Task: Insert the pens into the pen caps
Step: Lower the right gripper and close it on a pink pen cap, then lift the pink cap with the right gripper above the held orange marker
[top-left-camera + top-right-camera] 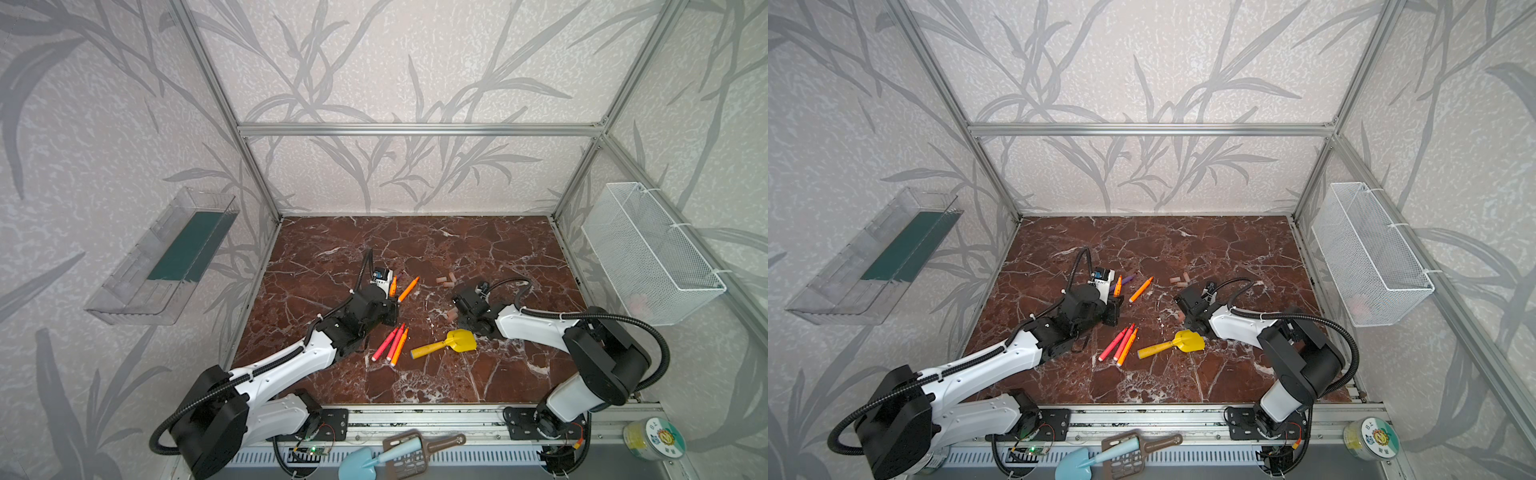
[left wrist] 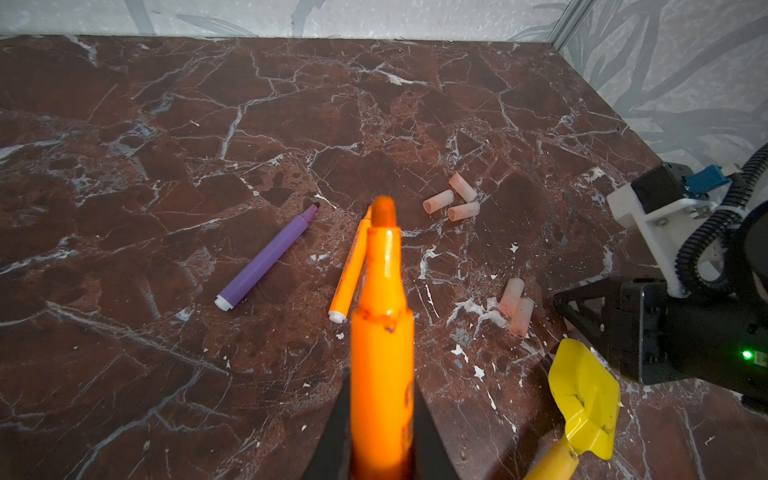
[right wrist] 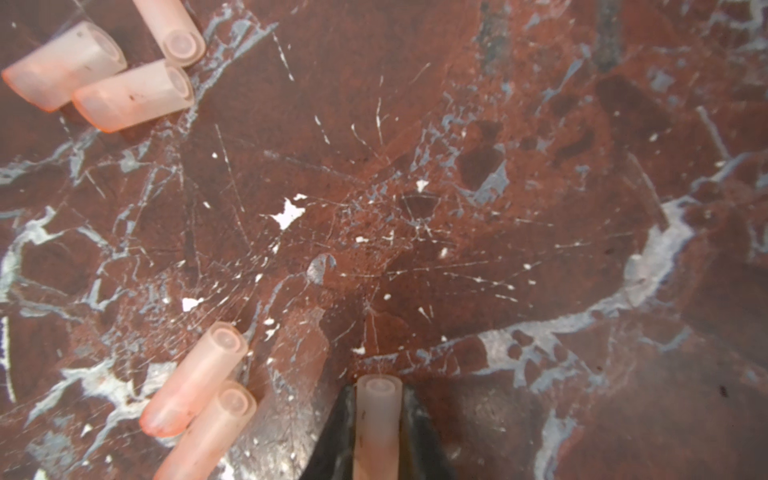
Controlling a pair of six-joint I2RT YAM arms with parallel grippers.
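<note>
- Dark red marble with white veins covers the bench point(image 1: 478, 249). Well above it, left of the middle, the left pincer point(image 2: 381, 386) is clamped on the barrel of an orange pen point(image 2: 382, 332), whose uncapped tip points away from the wrist.
- To the right, the right pincer point(image 3: 378, 399) is pinching a pale pink cap point(image 3: 378, 424) close above the marble. The cap's open mouth sticks out past the fingertips. I cannot tell whether it touches the surface.
- Right beside that cap, a pair of caps point(image 3: 195, 378) lies flat on the bench, side by side and touching.
- Farther toward the back wall, a cluster of three caps point(image 2: 438, 201) lies loose, the pieces close together.
- A second orange pen point(image 2: 351, 270) lies flat between the two arms, just beyond the gripped one, with its white end toward the front.
- A purple pen point(image 2: 266, 259) lies near it, uncapped, with its dark tip toward the back wall. In a top view it peeks out just behind the left wrist point(image 1: 1127, 277).
- Nearer the front edge, a bundle of three pens point(image 1: 395, 343) lies flat and touching: two pinkish-red and one orange.
- A yellow toy shovel point(image 1: 449, 345) lies just right of the bundle, with its handle toward the pens and its blade by the right arm.
- A white wire basket point(image 1: 652, 249) hangs on the right wall, and a clear tray point(image 1: 162, 257) hangs on the left wall.
- In front of the bench, on the metal rail, lie a pale blue shovel point(image 1: 361, 465) and a round tin point(image 1: 656, 436).
</note>
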